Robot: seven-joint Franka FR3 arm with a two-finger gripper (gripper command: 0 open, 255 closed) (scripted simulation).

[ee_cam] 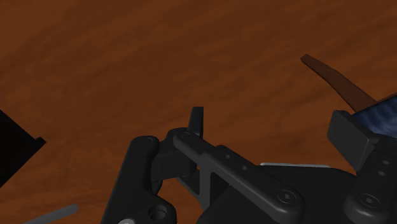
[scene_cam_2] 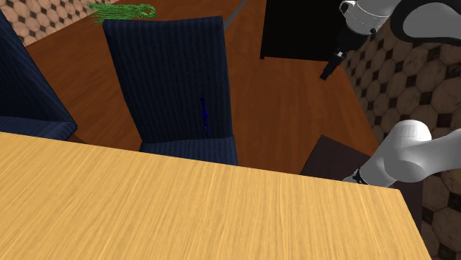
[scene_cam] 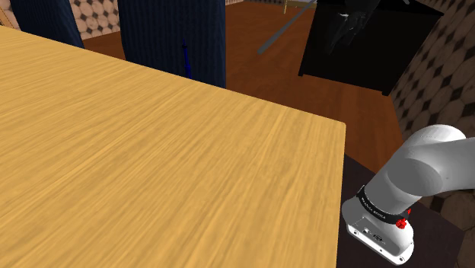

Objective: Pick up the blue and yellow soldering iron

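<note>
The soldering iron (scene_cam_2: 205, 117) is a thin dark-blue stick lying on the middle navy chair (scene_cam_2: 173, 81) behind the table; no yellow shows on it. In the shoulder view the soldering iron (scene_cam: 186, 57) stands out against the same chair (scene_cam: 175, 34). My gripper (scene_cam_2: 330, 66) hangs high over the brown floor, well to the second exterior view's right of the chair, near the black box (scene_cam_2: 303, 29). In the wrist view my gripper (ee_cam: 273, 127) is open, its fingers (ee_cam: 197, 121) apart with only floor between them.
A wide wooden table (scene_cam: 152, 167) lies between my stand and the chairs. Another navy chair (scene_cam_2: 26, 89) stands at the second exterior view's left. A grey bar (scene_cam: 282, 34) lies on the floor near the black box (scene_cam: 365, 42). A green bundle (scene_cam_2: 122, 11) lies far back.
</note>
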